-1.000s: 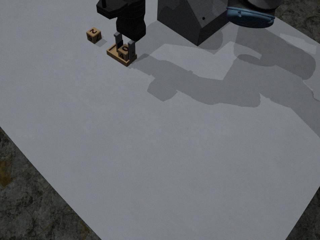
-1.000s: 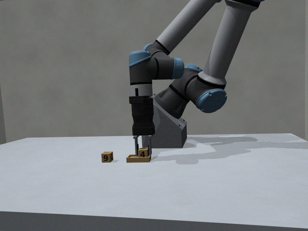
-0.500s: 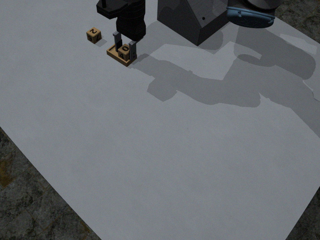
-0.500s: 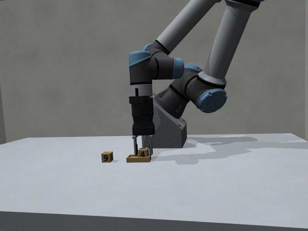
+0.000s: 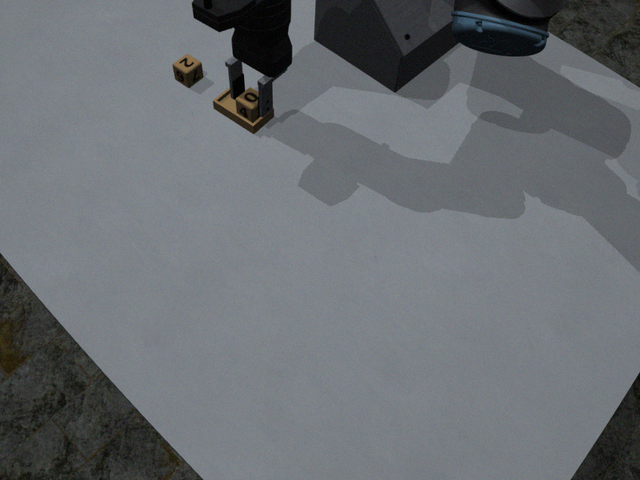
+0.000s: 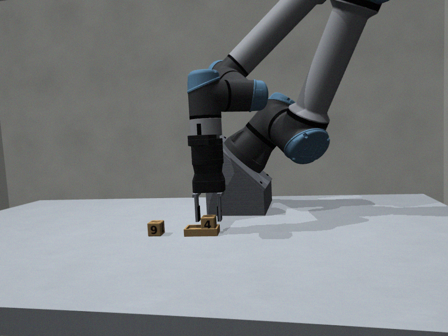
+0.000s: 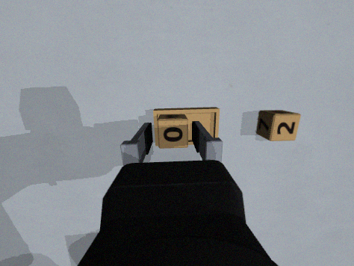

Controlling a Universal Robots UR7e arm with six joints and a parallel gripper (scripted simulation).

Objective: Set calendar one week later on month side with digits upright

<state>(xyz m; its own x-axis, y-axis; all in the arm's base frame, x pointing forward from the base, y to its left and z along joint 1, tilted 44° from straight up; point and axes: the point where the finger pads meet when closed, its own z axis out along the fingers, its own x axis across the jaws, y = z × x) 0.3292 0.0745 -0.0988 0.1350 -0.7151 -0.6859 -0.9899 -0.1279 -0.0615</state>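
One cube (image 5: pixel 247 105) (image 6: pixel 208 221) (image 7: pixel 172 133) sits in the tray (image 5: pixel 233 114) (image 6: pixel 201 232) (image 7: pixel 187 110) between the released end effector's (image 5: pixel 250 90) (image 6: pixel 208 220) (image 7: pixel 173 138) fingers, so placing it seems finished and the next move should be lifting away towards the other cube (image 5: pixel 187 70) (image 6: pixel 155 228) (image 7: pixel 282 126) on the pale surface (image 5: pixel 331 310) (image 6: pixel 224 275) (image 7: pixel 291 56), before a grey wall (image 6: pixel 108 101).

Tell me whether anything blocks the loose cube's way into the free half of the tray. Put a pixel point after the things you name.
Yes: the open gripper (image 5: pixel 250 91) (image 6: pixel 208 218) (image 7: pixel 172 131). One finger hangs over the free half of the tray (image 5: pixel 232 116) (image 6: pixel 195 233) (image 7: pixel 187 110). Between the loose cube (image 5: pixel 187 70) (image 6: pixel 155 228) (image 7: pixel 287 127) and the tray's near end, nothing visible stands.
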